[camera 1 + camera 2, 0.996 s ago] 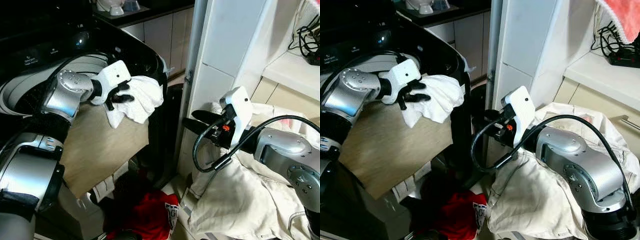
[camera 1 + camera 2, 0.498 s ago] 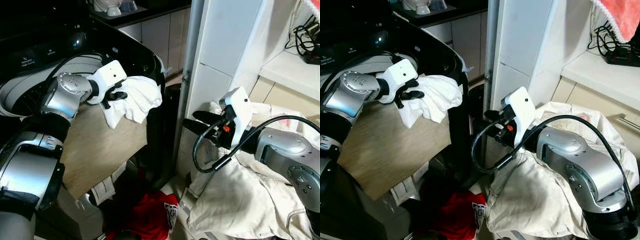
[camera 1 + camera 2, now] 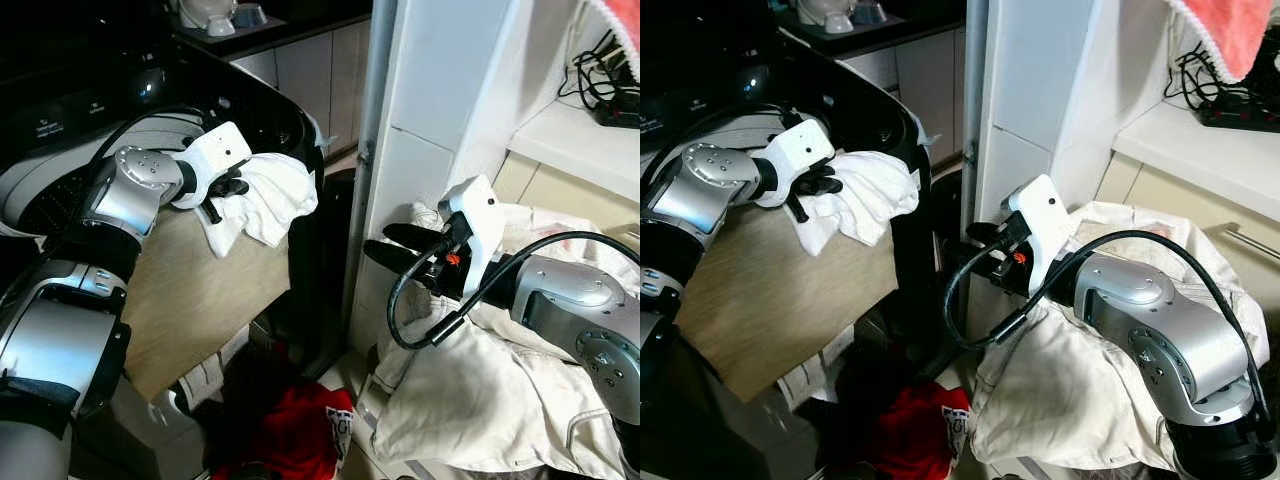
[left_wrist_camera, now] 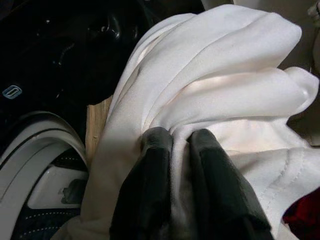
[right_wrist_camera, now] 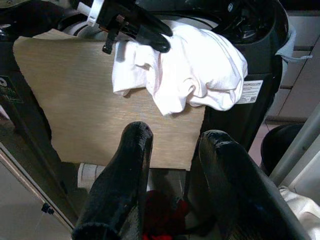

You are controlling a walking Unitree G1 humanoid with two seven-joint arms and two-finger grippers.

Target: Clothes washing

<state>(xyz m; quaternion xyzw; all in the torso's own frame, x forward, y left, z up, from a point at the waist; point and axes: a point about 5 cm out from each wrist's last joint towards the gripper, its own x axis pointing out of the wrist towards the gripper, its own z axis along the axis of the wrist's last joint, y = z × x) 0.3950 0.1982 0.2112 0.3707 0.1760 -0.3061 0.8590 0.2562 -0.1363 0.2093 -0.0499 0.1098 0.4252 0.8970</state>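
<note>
My left gripper (image 3: 232, 185) is shut on a white garment (image 3: 268, 198), bunched and held over the edge of the black top-loading washing machine (image 3: 130, 95). In the left wrist view the two black fingers (image 4: 150, 195) pinch a fold of the white garment (image 4: 220, 85). My right gripper (image 3: 392, 245) is open and holds nothing, out in front of the white wall corner. It hangs above a heap of cream laundry (image 3: 480, 400). The right wrist view looks past its fingers (image 5: 125, 175) at the white garment (image 5: 192, 75) and the wooden panel (image 5: 80, 95).
A tan wooden panel (image 3: 195, 295) leans against the washer front. A red garment (image 3: 300, 435) lies on the floor between washer and wall. A metal pipe (image 3: 365, 150) runs down the wall corner. Cables (image 3: 600, 75) lie on a shelf at upper right; a pink towel (image 3: 1230, 35) hangs there.
The left gripper has drawn the white garment slightly back toward the washer opening. The right arm has stayed put; the camera shifted a little.
</note>
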